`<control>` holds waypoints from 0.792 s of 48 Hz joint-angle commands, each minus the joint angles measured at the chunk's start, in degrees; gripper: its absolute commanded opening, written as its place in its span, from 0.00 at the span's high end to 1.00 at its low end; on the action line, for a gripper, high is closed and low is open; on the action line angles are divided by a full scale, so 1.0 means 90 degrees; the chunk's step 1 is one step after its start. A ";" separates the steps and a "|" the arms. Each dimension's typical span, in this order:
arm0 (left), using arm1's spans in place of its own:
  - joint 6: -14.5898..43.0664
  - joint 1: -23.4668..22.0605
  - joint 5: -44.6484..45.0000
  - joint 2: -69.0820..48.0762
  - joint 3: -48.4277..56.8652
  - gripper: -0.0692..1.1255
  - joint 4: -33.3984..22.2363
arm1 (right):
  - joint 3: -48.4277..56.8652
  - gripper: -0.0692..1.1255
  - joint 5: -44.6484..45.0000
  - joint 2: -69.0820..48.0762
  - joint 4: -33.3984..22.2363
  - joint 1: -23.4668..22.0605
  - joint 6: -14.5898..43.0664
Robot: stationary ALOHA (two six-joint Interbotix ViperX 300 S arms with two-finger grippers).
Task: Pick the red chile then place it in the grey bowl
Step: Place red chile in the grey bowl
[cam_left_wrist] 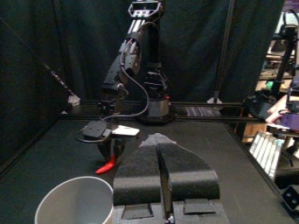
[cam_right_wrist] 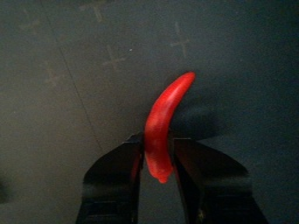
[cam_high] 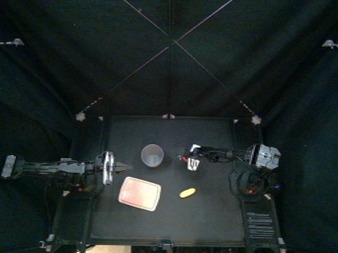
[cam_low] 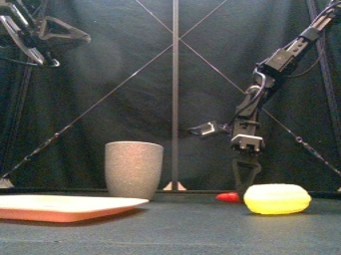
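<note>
The red chile [cam_right_wrist: 167, 109] lies on the black table just right of the middle, and shows as a small red patch [cam_low: 229, 197] in the front view. My right gripper [cam_right_wrist: 162, 149] is down over it, with a jaw pressed against each side of its near end. The same gripper [cam_high: 197, 158] reaches in from the right. The grey bowl [cam_high: 153, 154] is a tall speckled cup [cam_low: 134, 169] standing upright a little to the left of the chile. My left gripper [cam_left_wrist: 163, 166] rests shut and empty at the table's left side [cam_high: 106, 166], near the cup [cam_left_wrist: 73, 201].
A flat pink tray [cam_high: 140, 192] lies in front of the cup, at the front left [cam_low: 67, 206]. A yellow toy [cam_high: 188, 192] sits just in front of the chile, near and large in the front view [cam_low: 276, 199].
</note>
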 commanded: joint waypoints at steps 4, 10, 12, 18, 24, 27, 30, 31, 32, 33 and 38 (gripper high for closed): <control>0.0010 0.0010 -0.0020 0.0020 -0.0068 0.97 0.0020 | -0.0410 0.43 -0.0078 -0.0469 0.0029 0.0039 0.0010; 0.0010 0.0010 -0.0020 0.0020 -0.0078 0.97 0.0020 | -0.0947 0.43 -0.0068 -0.0850 0.0049 0.0225 0.0020; 0.0010 0.0010 -0.0020 0.0020 -0.0078 0.97 0.0020 | -0.1230 0.43 -0.0068 -0.0957 0.0039 0.0361 0.0020; 0.0010 0.0010 -0.0020 0.0020 -0.0078 0.97 0.0020 | -0.1943 0.43 -0.0156 -0.0967 0.0049 0.0703 0.0010; 0.0010 0.0010 -0.0020 0.0020 -0.0078 0.97 0.0020 | -0.2520 0.43 -0.0264 -0.0664 0.0117 0.0957 -0.0020; 0.0010 0.0010 -0.0020 0.0010 -0.0078 0.97 0.0020 | -0.2793 0.42 -0.0264 -0.0430 0.0176 0.1045 -0.0049; 0.0010 0.0010 -0.0020 0.0010 -0.0078 0.97 0.0020 | -0.3018 0.42 -0.0273 -0.0215 0.0195 0.1074 -0.0078; 0.0010 0.0010 -0.0020 0.0010 -0.0078 0.97 0.0020 | -0.3086 0.42 -0.0283 -0.0146 0.0225 0.1084 -0.0088; 0.0010 0.0010 -0.0020 0.0010 -0.0078 0.97 0.0020 | -0.3154 0.42 -0.0283 -0.0068 0.0234 0.1084 -0.0098; 0.0010 0.0010 -0.0020 0.0010 -0.0078 0.97 0.0020 | -0.3223 0.42 -0.0283 0.0010 0.0234 0.1084 -0.0098; 0.0010 0.0010 -0.0010 0.0010 -0.0078 0.97 0.0010 | -0.3506 0.41 -0.0273 0.0381 0.0264 0.1035 -0.0098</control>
